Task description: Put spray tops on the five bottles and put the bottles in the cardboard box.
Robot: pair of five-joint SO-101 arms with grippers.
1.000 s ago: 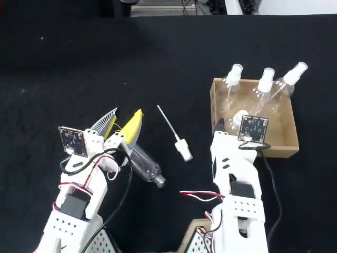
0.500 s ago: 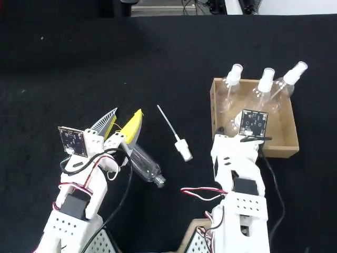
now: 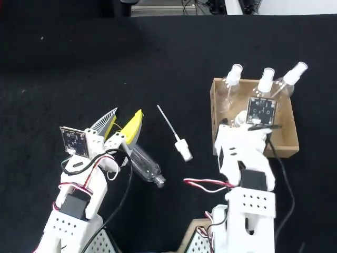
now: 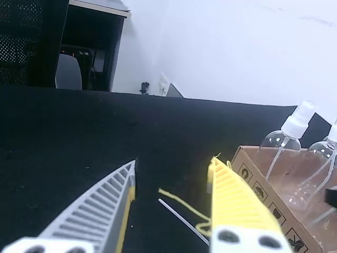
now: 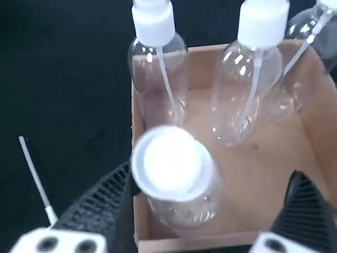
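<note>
A clear bottle without a top (image 3: 146, 166) lies on the black table beside my left arm's wrist. My left gripper (image 3: 127, 112) stands open and holds nothing, its grey and yellow fingers pointing up the table. A loose spray top (image 3: 183, 149) with its long tube lies between the arms. The cardboard box (image 3: 274, 153) holds three topped bottles (image 3: 265, 84) along its far side. A fourth topped bottle (image 5: 174, 168) stands in the box's near corner. My right gripper (image 5: 210, 176) is above it, jaws spread wide on either side of it.
The black table (image 3: 79, 63) has free room on the left and far side. Part of the box floor (image 5: 263, 174) beside the fourth bottle is bare. Past the table's far edge are a dark chair (image 4: 31, 47) and a white wall.
My right arm has moved farther over the box. The left arm, the lying bottle and the loose spray top have stayed put.
</note>
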